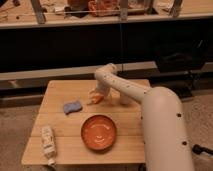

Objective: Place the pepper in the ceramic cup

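The claw [95, 94] hangs low over the far middle of the wooden surface [59, 91], fingers spread, right at the small orange pepper [96, 100] lying there, apparently lined up to pinch it. The ceramic cup is not clearly visible; the arm probably hides it to the right. A blue sponge [72, 107], an orange bowl [99, 133] and a white bottle [48, 142] lie nearer, out of the way.
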{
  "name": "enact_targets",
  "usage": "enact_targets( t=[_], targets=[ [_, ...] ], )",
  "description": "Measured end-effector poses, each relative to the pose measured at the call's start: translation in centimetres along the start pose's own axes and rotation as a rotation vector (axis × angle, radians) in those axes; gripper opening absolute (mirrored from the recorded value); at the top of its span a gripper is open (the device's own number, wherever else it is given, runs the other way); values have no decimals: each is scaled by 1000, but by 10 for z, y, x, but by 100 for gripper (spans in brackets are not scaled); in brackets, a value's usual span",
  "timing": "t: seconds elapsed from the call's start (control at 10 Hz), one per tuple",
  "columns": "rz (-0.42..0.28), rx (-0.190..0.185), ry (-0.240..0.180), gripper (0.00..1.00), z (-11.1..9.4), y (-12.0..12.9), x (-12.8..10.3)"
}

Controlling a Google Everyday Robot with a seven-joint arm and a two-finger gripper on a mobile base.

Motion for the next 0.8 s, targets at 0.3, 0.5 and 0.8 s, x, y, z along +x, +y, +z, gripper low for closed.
enact_targets(
  t=[0.3,0.5,0.8],
  targets=[
    [-15,-6,-1,80,4,-2,0],
    [-18,-10,-3,80,5,-2,1],
    [-23,-15,-8,80,7,0,2]
  ],
)
